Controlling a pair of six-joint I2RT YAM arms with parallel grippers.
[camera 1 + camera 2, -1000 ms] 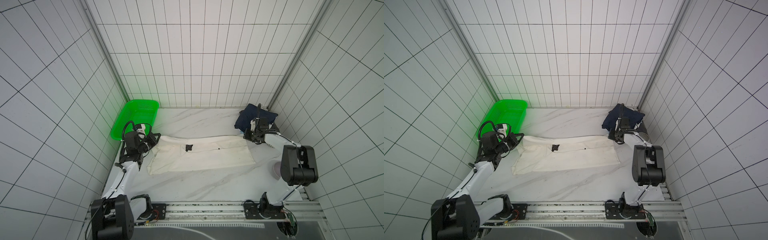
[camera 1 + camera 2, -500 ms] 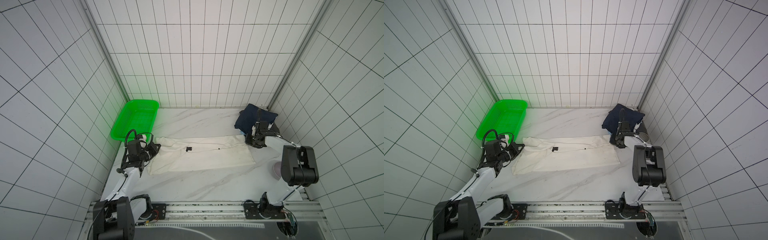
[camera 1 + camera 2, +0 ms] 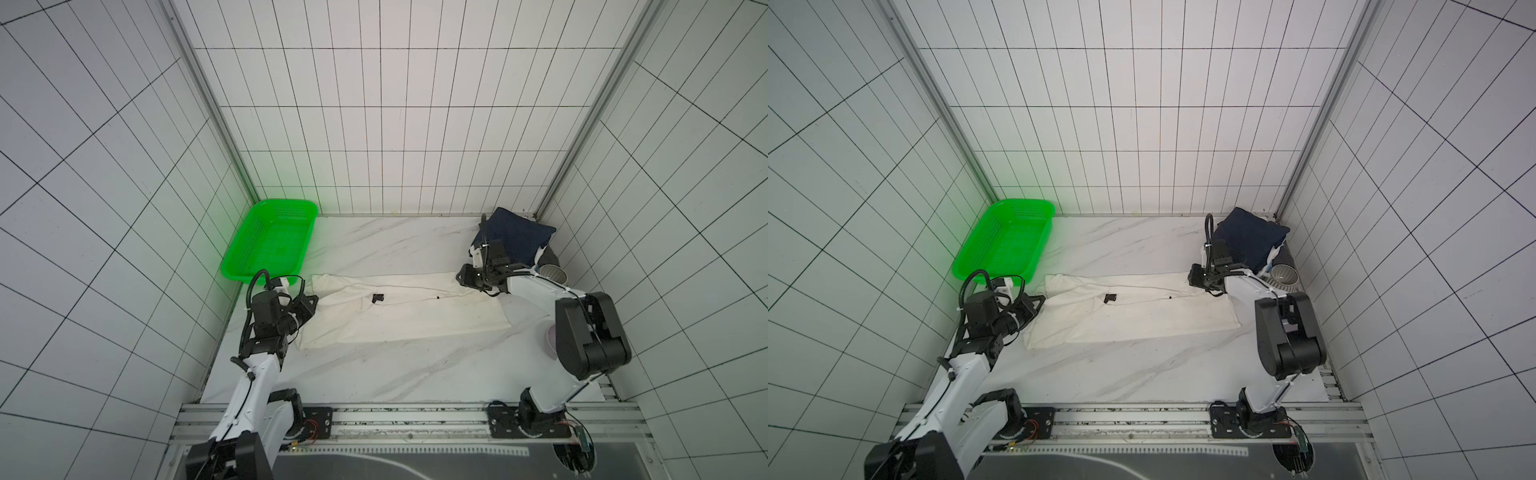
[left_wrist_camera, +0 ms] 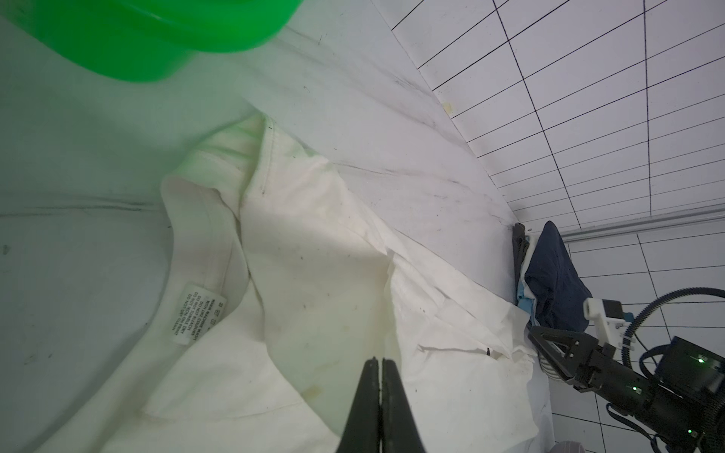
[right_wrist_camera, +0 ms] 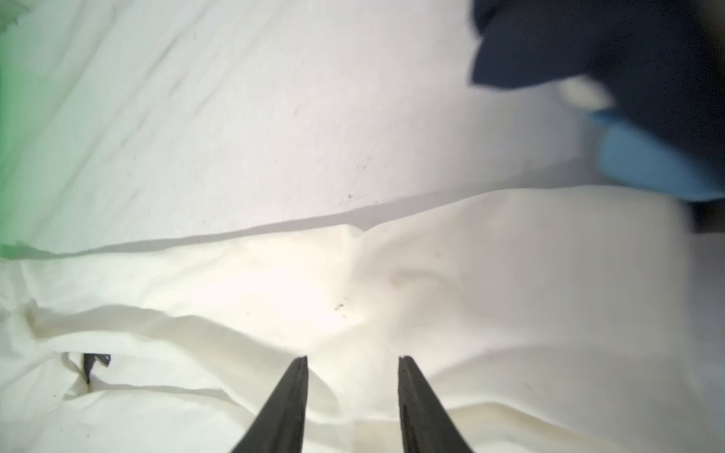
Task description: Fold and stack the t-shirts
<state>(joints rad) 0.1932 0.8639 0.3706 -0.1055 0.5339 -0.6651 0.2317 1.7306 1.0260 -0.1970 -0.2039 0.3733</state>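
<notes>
T-shirt of cream-white speckled cloth [image 3: 407, 318] stretches along marble bench [image 3: 374, 374] between pincers, left pincer [image 3: 311, 302] shut at collar end, right pincer [image 5: 353, 357] parted over opposite end.

White tiles with dark grout close the cell on three sides: the back wall [image 3: 395, 145] at 12 o'clock, the left wall [image 3: 104, 187] at 9 and the right wall [image 3: 685, 187] at 3. Aluminium corner posts [image 3: 210, 104] rise at 11 and 1 o'clock. The white marble-veined tabletop [image 3: 374, 374] is evenly, brightly lit. An aluminium rail [image 3: 407, 428] runs along 6 o'clock.
</notes>
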